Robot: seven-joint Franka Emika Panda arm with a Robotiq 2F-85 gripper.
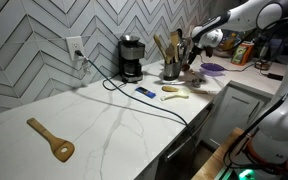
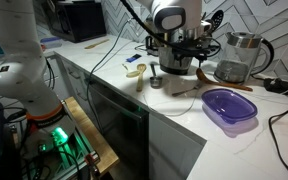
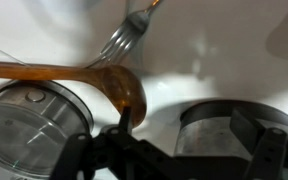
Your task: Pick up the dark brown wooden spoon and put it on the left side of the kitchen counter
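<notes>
One dark brown wooden spoon (image 3: 74,78), seen close in the wrist view, lying nearly level across the frame, bowl end just beside the gripper (image 3: 126,122) tips. Fingers wide apart near the rim of the spoon's bowl; not clamped on it. Beside it one metal fork (image 3: 124,38), tines pointing down toward the spoon. Below, two round containers: one glass jar (image 3: 29,125) and one dark holder (image 3: 224,125).

In an exterior view, gripper (image 1: 192,58) poised beside one utensil holder (image 1: 171,69) packed with several wooden utensils, exact number unclear. Nearby on the kitchen counter (image 1: 104,125): one black coffee maker (image 1: 131,58), one pale cream utensil (image 1: 174,96), one small blue object (image 1: 145,92), one tan spatula (image 1: 52,140) well apart. One purple bowl (image 2: 229,105) and one glass kettle (image 2: 239,55) in an exterior view.
</notes>
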